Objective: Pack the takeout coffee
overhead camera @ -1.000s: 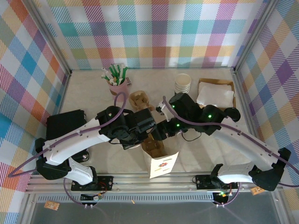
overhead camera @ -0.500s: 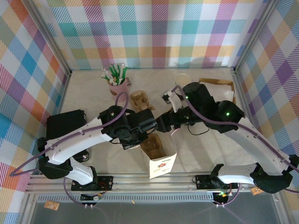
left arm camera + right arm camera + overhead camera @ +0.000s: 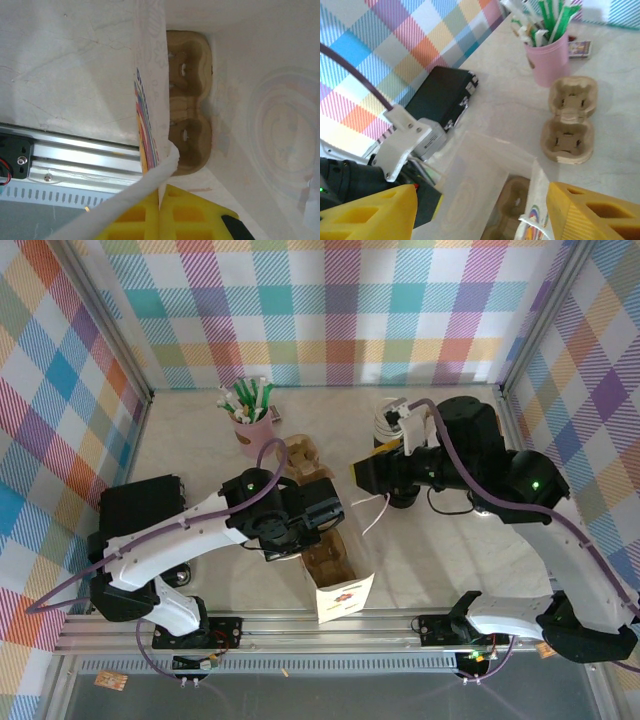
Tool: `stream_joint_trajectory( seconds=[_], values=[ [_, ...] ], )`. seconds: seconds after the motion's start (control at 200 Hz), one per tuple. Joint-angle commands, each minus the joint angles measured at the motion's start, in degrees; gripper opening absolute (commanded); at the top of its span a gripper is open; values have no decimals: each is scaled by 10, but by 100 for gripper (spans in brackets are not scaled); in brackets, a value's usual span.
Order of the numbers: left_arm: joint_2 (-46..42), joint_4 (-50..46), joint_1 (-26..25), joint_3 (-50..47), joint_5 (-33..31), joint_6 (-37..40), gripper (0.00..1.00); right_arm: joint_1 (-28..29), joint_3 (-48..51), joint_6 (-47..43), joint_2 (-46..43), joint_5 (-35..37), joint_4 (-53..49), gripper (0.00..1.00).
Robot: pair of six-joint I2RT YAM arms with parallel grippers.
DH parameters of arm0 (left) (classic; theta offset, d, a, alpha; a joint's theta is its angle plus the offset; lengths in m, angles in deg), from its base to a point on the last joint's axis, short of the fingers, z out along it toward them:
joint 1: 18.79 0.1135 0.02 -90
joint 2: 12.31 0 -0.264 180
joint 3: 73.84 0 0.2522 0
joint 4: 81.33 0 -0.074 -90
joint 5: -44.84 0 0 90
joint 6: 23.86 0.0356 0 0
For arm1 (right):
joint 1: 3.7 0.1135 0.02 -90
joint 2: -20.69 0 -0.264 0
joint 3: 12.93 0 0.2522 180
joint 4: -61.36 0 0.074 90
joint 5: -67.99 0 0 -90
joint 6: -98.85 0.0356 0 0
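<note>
The counter (image 3: 200, 440) is a pale, faintly marbled cream slab. It is boxed in on three sides by walls (image 3: 330, 310) of bright pastel plaid, and a ribbed aluminium rail (image 3: 300, 625) runs along its lower edge in the overhead view.

Low in the centre of that view stands a white paper bag (image 3: 348, 595) with a printed label on its front. A brown pulp cup carrier (image 3: 328, 558) lies flat on its bottom, and from the left wrist it shows as the tan tray (image 3: 187, 115) in the upper middle. The left fingers (image 3: 185, 215) are pressed together, pinching the bag's rim, and a strip of white paper runs down between the yellow pads.

The right fingers (image 3: 370, 212) are spread wide with nothing between them. They hang above the counter to the right of centre in the overhead view, above and to the right of the bag.

The takeout coffee (image 3: 403, 498) seems to be the dark round lid just under the right arm, right of centre. It stands on the counter outside the bag (it is too shadowed to be sure).

A second empty carrier (image 3: 300, 453) lies on the counter above the bag. A pink cup (image 3: 250, 425) of green-and-white sticks stands just beyond it at upper centre-left. A black case (image 3: 140, 505) sits at the left edge.
</note>
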Motion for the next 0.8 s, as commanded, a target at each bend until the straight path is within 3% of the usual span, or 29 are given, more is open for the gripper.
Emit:
stream_joint_trajectory(
  seconds=[0.0, 0.25, 0.465, 0.8],
  values=[
    [-17, 15, -4, -24, 5, 30, 0, -7, -5, -15, -13, 29, -15, 68],
    [-69, 77, 8, -80, -25, 46, 0, -29, 5, -18, -12, 51, -16, 68],
    [-141, 94, 18, -137, -60, 2, 0, -31, 7, 4, -4, 41, -14, 67],
    [-163, 83, 60, -172, -13, 52, 0, -31, 8, 31, 4, 30, -20, 65]
  ],
)
